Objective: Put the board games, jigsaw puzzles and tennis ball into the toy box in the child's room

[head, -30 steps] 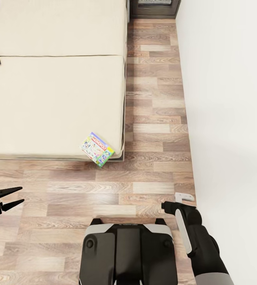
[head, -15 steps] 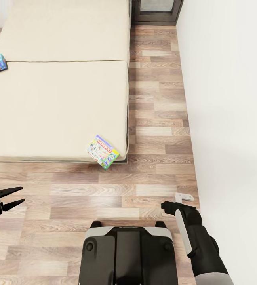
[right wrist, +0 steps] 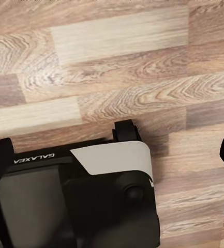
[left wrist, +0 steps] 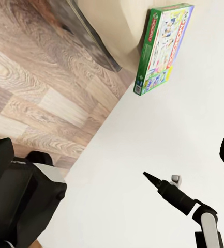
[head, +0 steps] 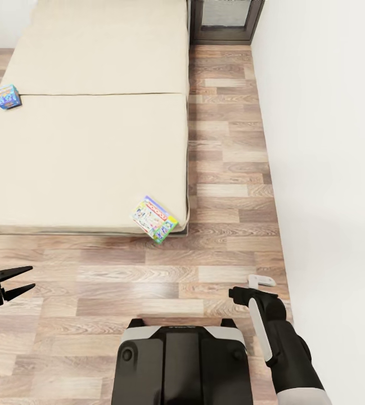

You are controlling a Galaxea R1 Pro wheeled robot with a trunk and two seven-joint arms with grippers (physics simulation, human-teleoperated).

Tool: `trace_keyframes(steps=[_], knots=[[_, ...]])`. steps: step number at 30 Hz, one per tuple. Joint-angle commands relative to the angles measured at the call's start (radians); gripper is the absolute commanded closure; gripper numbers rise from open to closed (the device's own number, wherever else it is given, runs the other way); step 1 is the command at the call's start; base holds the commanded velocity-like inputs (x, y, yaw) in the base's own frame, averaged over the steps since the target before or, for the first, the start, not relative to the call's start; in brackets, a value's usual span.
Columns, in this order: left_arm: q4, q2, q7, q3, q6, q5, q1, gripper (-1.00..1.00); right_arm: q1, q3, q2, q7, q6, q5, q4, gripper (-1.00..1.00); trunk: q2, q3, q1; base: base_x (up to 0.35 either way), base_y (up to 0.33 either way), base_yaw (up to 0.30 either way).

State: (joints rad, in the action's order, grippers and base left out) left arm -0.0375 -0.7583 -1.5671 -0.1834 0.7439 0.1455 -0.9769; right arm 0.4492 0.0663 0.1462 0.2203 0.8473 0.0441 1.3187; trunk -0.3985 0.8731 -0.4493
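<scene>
A green-and-white board game (head: pixel 154 219) lies on the near right corner of the bed (head: pixel 92 146), overhanging its edge; it also appears in the left wrist view (left wrist: pixel 163 47). A small blue board game (head: pixel 8 96) rests near the mattress's far left edge. My left gripper (head: pixel 20 282) hovers open and empty over the floor, left of the bed's near side. My right gripper (head: pixel 248 286) is low over the floor by the wall, open with nothing in it. The toy box, table, puzzles and ball are out of view.
Wood-plank floor (head: pixel 221 169) runs between the bed and a white wall (head: pixel 328 169). A dark cabinet (head: pixel 224 25) stands at the far end of that strip. My base (head: pixel 182 360) sits at the bottom centre.
The whole picture has shifted: bed and both games sit lower and further right, so the camera moved. Both arms hold the same pose relative to my body.
</scene>
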Motion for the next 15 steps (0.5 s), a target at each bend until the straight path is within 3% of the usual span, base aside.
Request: trace_keyframes(steps=[1, 15], knots=[[0.001, 0.001, -0.004, 0.003, 0.01, 0.002, 0.0, -1.0, 0.0, 0.001, 0.001, 0.005, 0.004, 0.005, 0.001, -1.0, -0.002, -0.001, -0.001, 0.0, 0.192, 0.0], [0.003, 0.012, -0.004, 0.004, -0.048, 0.004, 0.003, -1.0, 0.0, 0.003, 0.004, 0.004, -0.044, 0.007, -0.028, -1.0, -0.002, -0.023, -0.001, 0.0, 0.049, 0.0]])
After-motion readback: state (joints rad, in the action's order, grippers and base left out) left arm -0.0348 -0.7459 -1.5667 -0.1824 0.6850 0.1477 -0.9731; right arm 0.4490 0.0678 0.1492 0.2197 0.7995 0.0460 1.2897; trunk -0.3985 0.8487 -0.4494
